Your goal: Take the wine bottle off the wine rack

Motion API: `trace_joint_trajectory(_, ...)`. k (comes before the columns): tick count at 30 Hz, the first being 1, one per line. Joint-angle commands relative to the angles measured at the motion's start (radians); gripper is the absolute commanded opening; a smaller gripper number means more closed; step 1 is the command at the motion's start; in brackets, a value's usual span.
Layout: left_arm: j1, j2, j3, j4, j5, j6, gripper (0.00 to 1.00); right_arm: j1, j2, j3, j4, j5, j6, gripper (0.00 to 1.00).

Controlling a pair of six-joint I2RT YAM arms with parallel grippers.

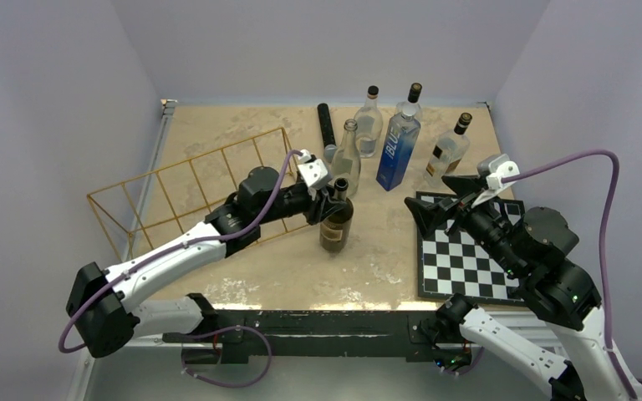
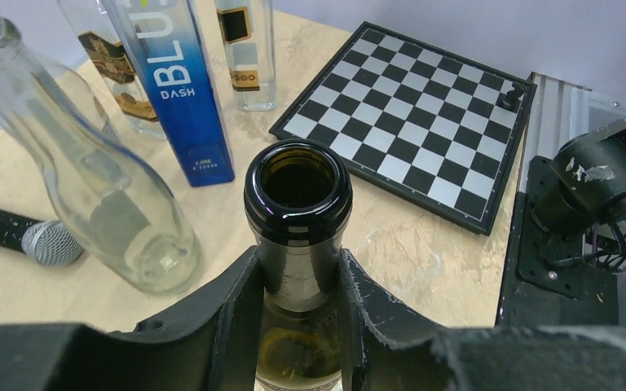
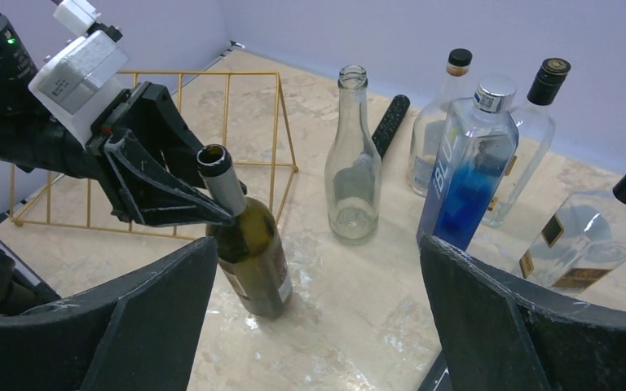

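Note:
The dark olive wine bottle (image 1: 336, 222) stands on the tan tabletop, leaning a little, to the right of the gold wire wine rack (image 1: 184, 188). My left gripper (image 1: 334, 197) is shut on its neck just below the open mouth (image 2: 297, 181); both fingers press the neck. The right wrist view shows the bottle (image 3: 249, 244) with its base on the table and the rack (image 3: 204, 106) behind it. My right gripper (image 1: 436, 209) is open and empty, above the chessboard's near left corner, facing the bottle.
Behind the wine bottle stand a clear empty bottle (image 1: 347, 154), a blue "BLU" bottle (image 1: 398, 149) and three clear spirit bottles (image 1: 449, 150). A black microphone (image 1: 327, 125) lies at the back. The chessboard (image 1: 464, 259) lies at the right.

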Motion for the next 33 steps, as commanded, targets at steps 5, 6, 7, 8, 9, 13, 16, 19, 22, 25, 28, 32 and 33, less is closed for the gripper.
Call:
trace_joint_trajectory(5, -0.027, 0.055, 0.020, 0.343, -0.002, -0.009, 0.00, 0.004, 0.007, 0.002, 0.016, 0.032, -0.009, 0.99)
trace_joint_trajectory(6, -0.029, 0.058, 0.013, 0.349, -0.007, -0.012, 0.00, 0.004, 0.011, 0.000, 0.019, 0.029, -0.009, 0.99)
trace_joint_trajectory(7, -0.028, 0.062, 0.006, 0.355, -0.009, -0.017, 0.00, 0.004, 0.014, -0.001, 0.020, 0.028, -0.010, 0.99)
trace_joint_trajectory(8, -0.029, 0.064, -0.002, 0.358, -0.011, -0.020, 0.00, 0.005, 0.017, -0.003, 0.021, 0.026, -0.010, 0.99)
trace_joint_trajectory(9, -0.029, 0.067, -0.013, 0.363, -0.012, -0.024, 0.00, 0.004, 0.022, -0.003, 0.022, 0.024, -0.009, 0.99)
trace_joint_trajectory(13, -0.028, 0.078, -0.040, 0.387, -0.007, -0.057, 0.04, 0.004, 0.028, -0.003, 0.024, 0.023, -0.009, 0.99)
trace_joint_trajectory(16, -0.029, 0.093, -0.052, 0.399, -0.004, -0.071, 0.06, 0.004, 0.030, -0.007, 0.025, 0.022, -0.007, 0.99)
trace_joint_trajectory(19, -0.029, 0.108, -0.066, 0.416, -0.005, -0.079, 0.12, 0.004, 0.030, -0.011, 0.025, 0.023, -0.005, 0.99)
trace_joint_trajectory(22, -0.028, 0.112, -0.068, 0.408, -0.007, -0.083, 0.28, 0.004, 0.029, -0.012, 0.022, 0.022, -0.002, 0.99)
trace_joint_trajectory(25, -0.029, 0.104, -0.070, 0.398, -0.018, -0.083, 0.47, 0.004, 0.032, -0.014, 0.024, 0.017, 0.001, 0.99)
trace_joint_trajectory(28, -0.029, 0.085, -0.069, 0.379, -0.038, -0.076, 0.67, 0.003, 0.040, -0.015, 0.024, 0.005, 0.011, 0.99)
trace_joint_trajectory(32, -0.029, 0.049, -0.039, 0.303, -0.067, -0.049, 0.91, 0.004, 0.069, -0.010, 0.019, -0.038, 0.044, 0.99)
trace_joint_trajectory(33, -0.028, 0.037, -0.036, 0.290, -0.075, -0.042, 0.97, 0.004, 0.079, -0.008, 0.019, -0.051, 0.054, 0.99)
